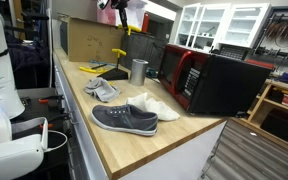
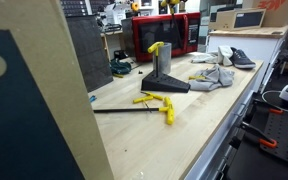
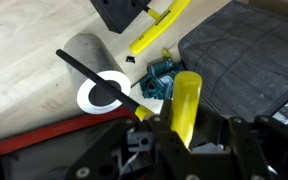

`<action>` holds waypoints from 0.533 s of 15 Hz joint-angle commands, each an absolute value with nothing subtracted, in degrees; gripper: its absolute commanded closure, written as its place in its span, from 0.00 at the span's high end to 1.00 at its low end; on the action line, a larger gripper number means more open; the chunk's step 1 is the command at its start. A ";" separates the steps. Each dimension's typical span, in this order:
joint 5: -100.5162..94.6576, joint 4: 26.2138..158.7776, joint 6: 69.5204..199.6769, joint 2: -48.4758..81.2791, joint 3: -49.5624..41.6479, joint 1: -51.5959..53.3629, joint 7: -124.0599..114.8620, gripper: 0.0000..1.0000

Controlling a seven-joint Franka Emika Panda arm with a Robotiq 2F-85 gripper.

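Obs: gripper (image 3: 184, 132) is clenched on the yellow-handled tool (image 3: 187, 98), above the bench (image 1: 184, 140). The tool's black shaft (image 3: 89, 75) points away from the jaws, its long axis slanting across the mouth of the metal cup (image 3: 102, 93) below. The tip appears to overshoot the rim, but depth is poor here. The grey shoe (image 1: 124, 118) lies well apart.

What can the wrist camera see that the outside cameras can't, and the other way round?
Only the wrist view looks down into the metal cup, with a black rod across its mouth. Only the exterior views show the gray shoe and the cardboard box. Both show the cup and the yellow handle that the gripper holds.
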State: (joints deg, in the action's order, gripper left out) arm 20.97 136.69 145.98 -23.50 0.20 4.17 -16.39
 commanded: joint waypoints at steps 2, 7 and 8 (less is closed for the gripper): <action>21.21 136.57 145.76 -23.50 0.70 3.61 -16.25 0.25; 23.42 134.70 148.50 -22.45 1.14 5.34 -15.82 0.06; 24.03 134.11 149.10 -22.36 1.27 5.62 -16.13 0.06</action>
State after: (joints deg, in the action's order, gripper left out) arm 21.36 136.64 146.85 -22.88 0.82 4.69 -16.30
